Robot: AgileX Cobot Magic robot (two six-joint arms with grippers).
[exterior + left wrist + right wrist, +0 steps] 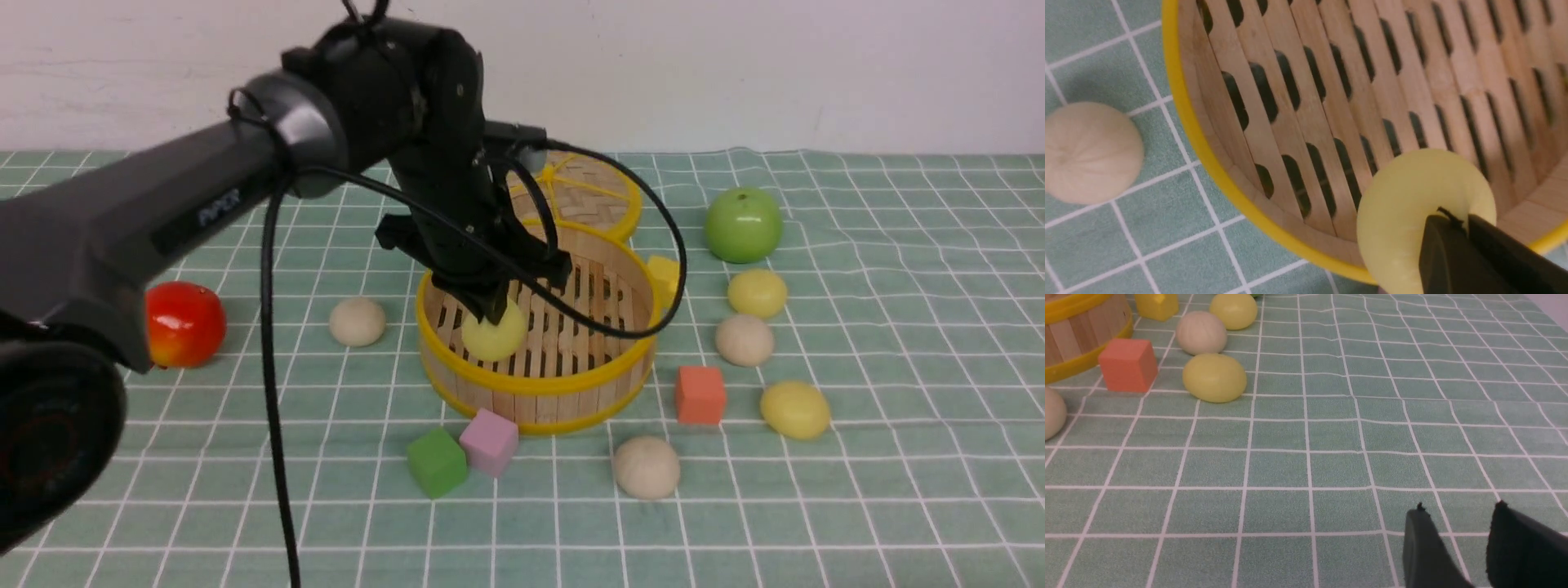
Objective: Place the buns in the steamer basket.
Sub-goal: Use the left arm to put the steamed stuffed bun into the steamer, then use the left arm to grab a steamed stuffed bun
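Observation:
The steamer basket (563,384) stands mid-table on the green checked cloth. My left gripper (492,310) is shut on a pale yellow bun (495,335) and holds it inside the basket's left side. In the left wrist view the bun (1404,204) hangs just above the slats by the rim (1184,102), pinched by the gripper (1461,222). Outside lie beige buns (357,321) (744,340) (646,466) and yellow buns (758,292) (795,409). My right gripper (1457,506) is open and empty over bare cloth, out of the front view.
The flat woven lid (588,192) leans behind the basket. A green apple (743,224) is at the right, a red apple (184,322) at the left. Green (437,461), pink (488,441), orange (700,394) and yellow (663,278) cubes ring the basket.

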